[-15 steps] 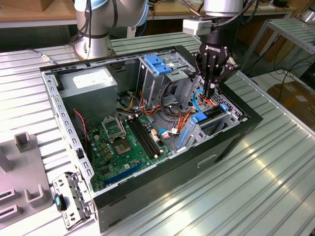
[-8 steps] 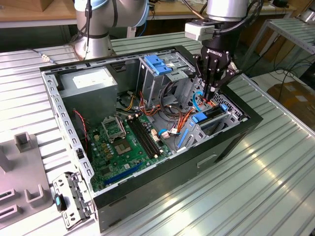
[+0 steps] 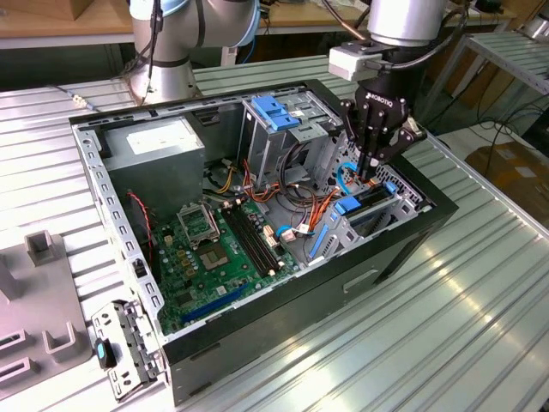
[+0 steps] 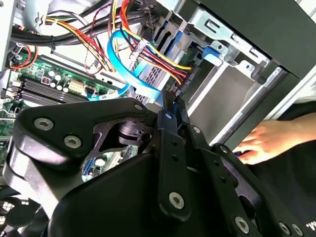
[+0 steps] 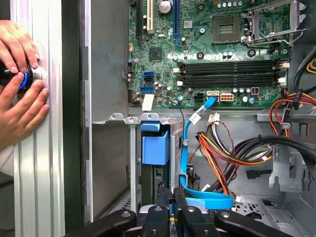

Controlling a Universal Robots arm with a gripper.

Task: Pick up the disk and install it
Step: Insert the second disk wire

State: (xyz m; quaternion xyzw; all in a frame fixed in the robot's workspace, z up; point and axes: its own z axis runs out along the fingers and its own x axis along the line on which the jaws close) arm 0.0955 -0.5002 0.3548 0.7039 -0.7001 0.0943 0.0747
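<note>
Gripper (image 3: 371, 174): fingers pressing together on something thin above the drive bay (image 3: 364, 225). Risk: blue cable (image 4: 120, 74) lying near, possibly snagging; misaligned rails jamming.

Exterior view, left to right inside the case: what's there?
Grey power supply → motherboard → light-blue latch plate on the tall cage → gripper over the drive bay.

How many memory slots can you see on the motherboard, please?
4. The memory slots lie side by side in one parallel bank on the motherboard, between the processor socket and the cable bundle; none seems hidden.
</note>
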